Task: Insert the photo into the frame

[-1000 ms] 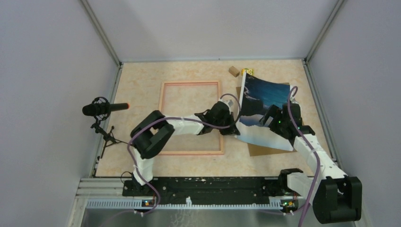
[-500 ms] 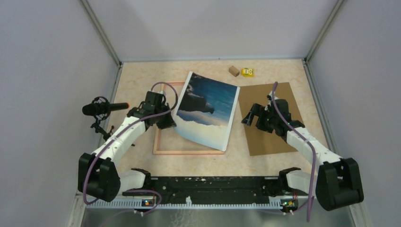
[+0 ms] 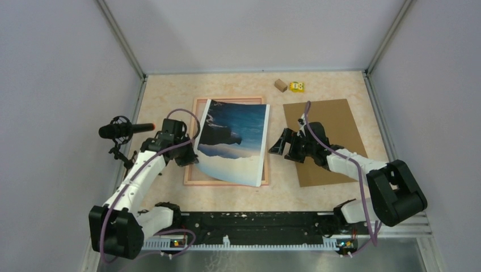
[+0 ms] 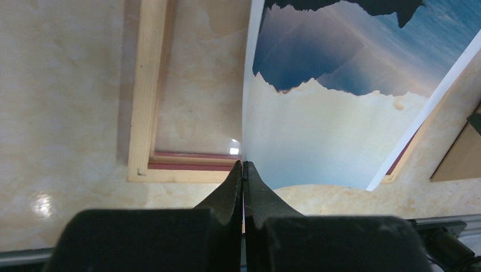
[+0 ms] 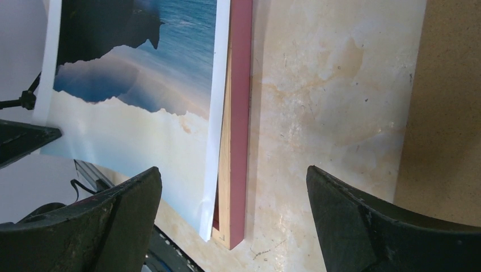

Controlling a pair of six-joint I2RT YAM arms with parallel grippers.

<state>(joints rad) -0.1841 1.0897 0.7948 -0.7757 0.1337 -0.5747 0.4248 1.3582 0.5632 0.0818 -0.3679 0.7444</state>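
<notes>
The photo (image 3: 232,141), dark blue water with a dark rock and a pale area, lies slanted over the pinkish wood frame (image 3: 193,116), covering most of it. My left gripper (image 3: 190,158) is shut on the photo's left edge near the bottom corner and holds that side lifted. In the left wrist view the closed tips (image 4: 243,164) pinch the sheet (image 4: 317,113) above the frame's corner (image 4: 148,85). My right gripper (image 3: 279,146) stands open just right of the frame. Its wide jaws (image 5: 232,170) are both to the right of the right rail (image 5: 241,85) and the photo's edge (image 5: 142,85), touching neither.
A plain brown backing board (image 3: 326,141) lies flat to the right of the frame, under the right arm. A small brown block (image 3: 280,85) and a yellow piece (image 3: 296,86) sit at the back. A microphone on a stand (image 3: 122,130) is at the left edge.
The left gripper has carried the photo leftward from above the brown board to over the frame. The right gripper has moved left to the frame's right rail.
</notes>
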